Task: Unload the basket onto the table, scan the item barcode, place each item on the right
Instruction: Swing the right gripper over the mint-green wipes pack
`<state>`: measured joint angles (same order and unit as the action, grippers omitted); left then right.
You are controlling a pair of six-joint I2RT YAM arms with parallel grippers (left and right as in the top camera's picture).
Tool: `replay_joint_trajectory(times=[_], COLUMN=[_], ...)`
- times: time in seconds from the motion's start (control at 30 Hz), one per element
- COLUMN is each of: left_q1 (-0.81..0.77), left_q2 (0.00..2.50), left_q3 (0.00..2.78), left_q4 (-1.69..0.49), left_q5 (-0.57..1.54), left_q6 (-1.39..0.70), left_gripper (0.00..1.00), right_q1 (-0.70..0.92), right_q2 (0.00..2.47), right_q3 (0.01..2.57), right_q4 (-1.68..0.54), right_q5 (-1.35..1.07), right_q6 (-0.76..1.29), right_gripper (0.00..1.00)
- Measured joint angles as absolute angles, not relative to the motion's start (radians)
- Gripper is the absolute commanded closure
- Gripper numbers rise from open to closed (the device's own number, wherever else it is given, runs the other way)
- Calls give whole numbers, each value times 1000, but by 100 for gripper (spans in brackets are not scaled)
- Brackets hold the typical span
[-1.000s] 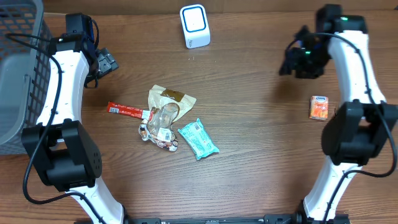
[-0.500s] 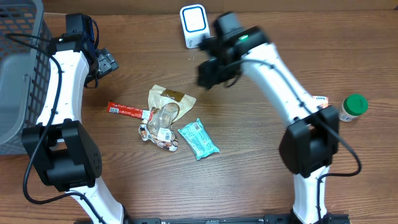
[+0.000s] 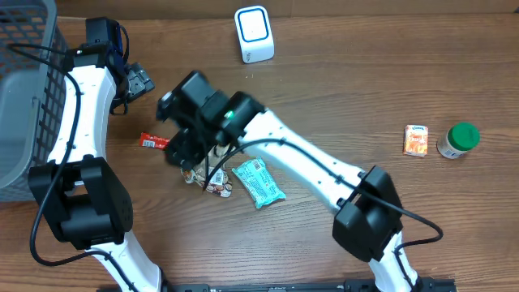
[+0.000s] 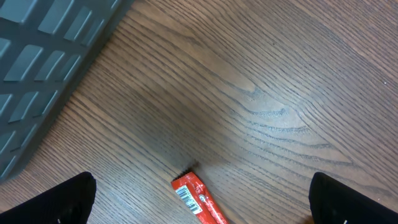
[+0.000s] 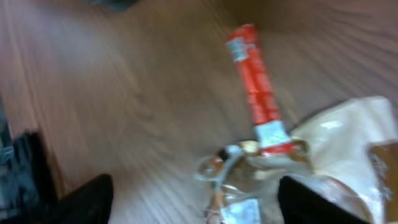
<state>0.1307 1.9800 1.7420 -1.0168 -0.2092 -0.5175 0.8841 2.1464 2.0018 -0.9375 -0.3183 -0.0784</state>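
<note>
The white barcode scanner [image 3: 254, 34] stands at the back of the table. The items lie in a pile left of centre: a red stick packet [image 3: 154, 142], a crumpled clear wrapper [image 3: 212, 177] and a teal packet [image 3: 258, 181]. My right gripper [image 3: 183, 151] hangs open over the pile's left end. In the right wrist view, its open jaws [image 5: 199, 199] straddle the clear wrapper [image 5: 231, 186], with the red stick packet [image 5: 255, 87] ahead and a tan bag [image 5: 348, 134] beside it. My left gripper [image 3: 138, 81] is open and holds nothing. The red packet's barcoded end [image 4: 194, 198] lies below it.
A grey basket [image 3: 24, 89] fills the far left and shows in the left wrist view as a grey basket wall [image 4: 43, 37]. An orange tissue pack [image 3: 417, 140] and a green-lidded bottle [image 3: 460, 139] sit at the right edge.
My right arm swept from the far right, past the scanner, to the pile at left, and its jaws opened wider. The green-lidded bottle now shows at the right. The left arm stayed still.
</note>
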Motion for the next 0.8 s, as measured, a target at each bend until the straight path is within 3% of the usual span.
replay_joint_trajectory(times=[0.1,0.13,0.3,0.33,0.37,0.4,0.5,0.6,0.8], left_q1=[131,131,131,131,131,131,131,131,131], left_q2=[1980,1980,1980,1980,1980,1980,1980,1980,1980], left_q3=[1742,1742,1742,1742,1742,1742,1742,1742,1742], left_q4=[-1017,-1016,-1017,-1017,-1016,-1017,-1016,-1017,-1017], left_q5=[-209,-209,-209,-209,-209,-209,-209,-209,-209], left_q6=[-517,-517,-517,-517,-517,-517,-517,-517,-517], left_gripper=[0,0,0,0,0,0,0,0,0], right_q1=[914,920,923,922,922,923,922,923,922], right_q2=[2148,2149,2150,2150,2150,2150,2151,2152,2152], right_q3=[2002,2002,2002,2002,2002,2002,2002,2001,2001], right_q4=[-958,-967,-994,-1000,-1009,-1017,-1069,-1163,-1365], right_q5=[-318,-318,-317,-317,-316,-317,-300,-244,-141], right_q6=[-79,-79,-79,-79,-79,-79,-76,-75,-78], right_gripper=[6,0,0,3,12,28,59,71,71])
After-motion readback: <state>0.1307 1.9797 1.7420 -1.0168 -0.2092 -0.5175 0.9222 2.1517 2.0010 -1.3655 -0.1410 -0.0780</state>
